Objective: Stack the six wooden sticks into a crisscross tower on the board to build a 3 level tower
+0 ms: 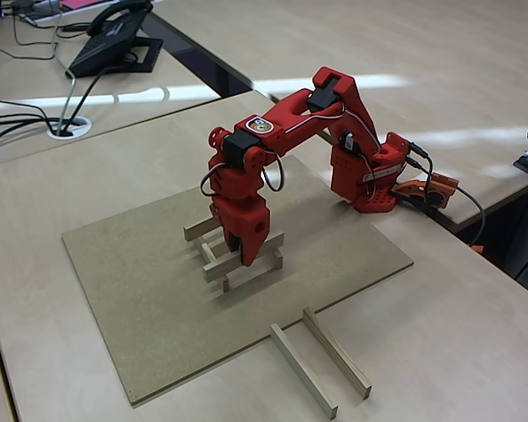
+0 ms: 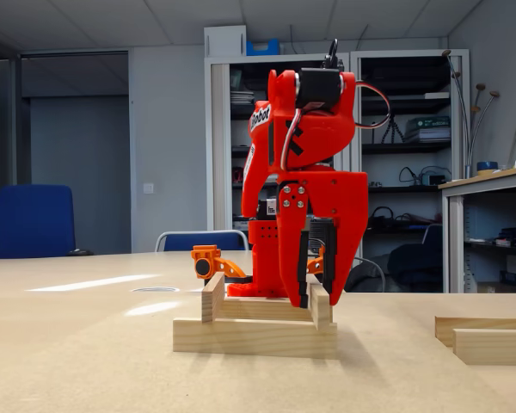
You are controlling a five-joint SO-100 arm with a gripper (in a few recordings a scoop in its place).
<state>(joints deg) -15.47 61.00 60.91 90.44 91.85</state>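
Fingers (image 1: 244,255) of the red arm (image 1: 290,123) cover the middle of the tower (image 1: 238,255), nearly closed around a top stick. Four pale flat sticks set on edge form two crossed levels near the middle of the speckled tan board (image 1: 141,272); the low fixed view shows the top pair (image 2: 267,308) lying across the bottom ones. Two more sticks (image 1: 321,365) lie parallel on the paler surface (image 1: 458,334), just off the board's near edge.
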